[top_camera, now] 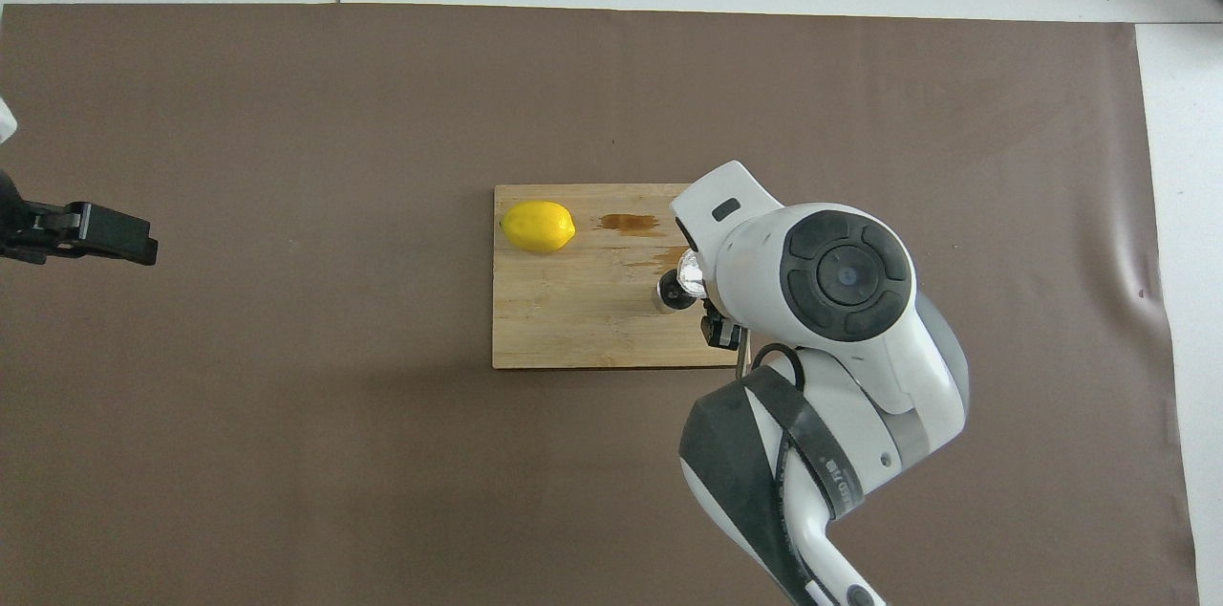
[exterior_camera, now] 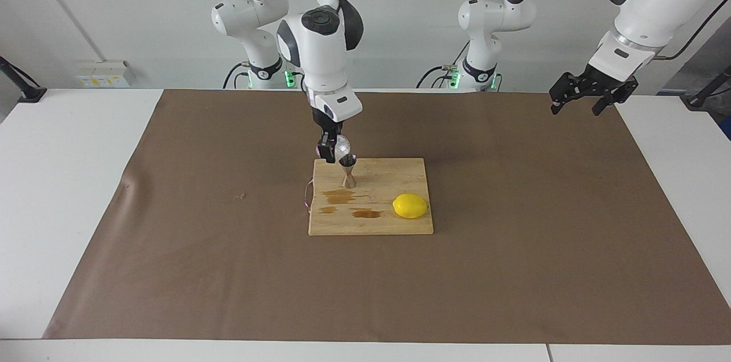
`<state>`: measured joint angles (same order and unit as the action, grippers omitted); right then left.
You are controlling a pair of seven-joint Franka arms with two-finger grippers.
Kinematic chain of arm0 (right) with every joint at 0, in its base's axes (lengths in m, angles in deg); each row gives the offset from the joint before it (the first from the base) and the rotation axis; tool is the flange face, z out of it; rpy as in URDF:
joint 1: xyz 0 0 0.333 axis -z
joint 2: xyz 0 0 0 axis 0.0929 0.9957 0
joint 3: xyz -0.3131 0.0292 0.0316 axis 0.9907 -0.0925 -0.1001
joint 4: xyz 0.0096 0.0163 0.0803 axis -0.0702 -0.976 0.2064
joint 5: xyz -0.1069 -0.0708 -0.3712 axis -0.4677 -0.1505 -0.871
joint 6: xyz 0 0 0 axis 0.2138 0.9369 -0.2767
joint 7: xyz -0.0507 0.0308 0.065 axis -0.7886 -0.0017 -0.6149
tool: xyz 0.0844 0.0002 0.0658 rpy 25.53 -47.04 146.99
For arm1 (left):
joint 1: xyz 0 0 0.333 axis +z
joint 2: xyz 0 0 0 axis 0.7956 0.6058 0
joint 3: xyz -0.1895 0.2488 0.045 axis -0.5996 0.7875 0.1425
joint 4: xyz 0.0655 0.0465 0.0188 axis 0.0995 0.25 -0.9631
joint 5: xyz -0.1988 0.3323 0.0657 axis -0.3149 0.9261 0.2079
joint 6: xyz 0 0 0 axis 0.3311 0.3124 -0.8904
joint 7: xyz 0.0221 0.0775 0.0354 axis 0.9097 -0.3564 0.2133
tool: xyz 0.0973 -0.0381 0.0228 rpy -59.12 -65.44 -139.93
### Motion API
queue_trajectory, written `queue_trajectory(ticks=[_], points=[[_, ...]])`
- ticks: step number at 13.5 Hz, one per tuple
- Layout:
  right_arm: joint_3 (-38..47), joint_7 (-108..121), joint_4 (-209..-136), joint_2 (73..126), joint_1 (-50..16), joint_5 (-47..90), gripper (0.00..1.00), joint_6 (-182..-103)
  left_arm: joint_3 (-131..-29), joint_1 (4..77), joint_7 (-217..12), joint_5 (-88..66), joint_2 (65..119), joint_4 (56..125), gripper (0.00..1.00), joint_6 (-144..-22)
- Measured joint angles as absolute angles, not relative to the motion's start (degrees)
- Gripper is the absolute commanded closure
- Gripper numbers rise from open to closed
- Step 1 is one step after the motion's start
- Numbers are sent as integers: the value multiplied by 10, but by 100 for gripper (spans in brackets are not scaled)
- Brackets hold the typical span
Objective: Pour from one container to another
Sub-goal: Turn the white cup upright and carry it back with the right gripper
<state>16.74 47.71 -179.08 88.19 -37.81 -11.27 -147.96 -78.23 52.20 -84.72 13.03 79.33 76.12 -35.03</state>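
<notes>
My right gripper (exterior_camera: 336, 151) is shut on the whitish knobbly glass cup (exterior_camera: 343, 147) and holds it tilted just above the steel hourglass jigger (exterior_camera: 348, 173). The jigger stands upright on the wooden cutting board (exterior_camera: 388, 226), near the board's edge closest to the robots. In the overhead view the cup (top_camera: 690, 273) shows beside the jigger's mouth (top_camera: 672, 293), partly under my right wrist, and the right gripper (top_camera: 703, 289) is mostly hidden. My left gripper (exterior_camera: 577, 100) is open, empty and raised over the left arm's end of the table, where it waits.
A yellow lemon (exterior_camera: 410, 206) lies on the board at the corner toward the left arm's end, farther from the robots than the jigger. Brown wet stains (exterior_camera: 341, 196) mark the board beside it. A brown mat (exterior_camera: 171, 236) covers the table.
</notes>
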Motion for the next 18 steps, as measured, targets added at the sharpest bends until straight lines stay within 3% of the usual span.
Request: queue_trajectory(ticks=[10,18], points=[[169,633,-1802,848,-281,128,77,-1480,-782,522,-847,130,793,761,0,-350],[170,840,-1847,862,-120,236,77,-1479,-782,522,-847,130,793,761,0,-350]])
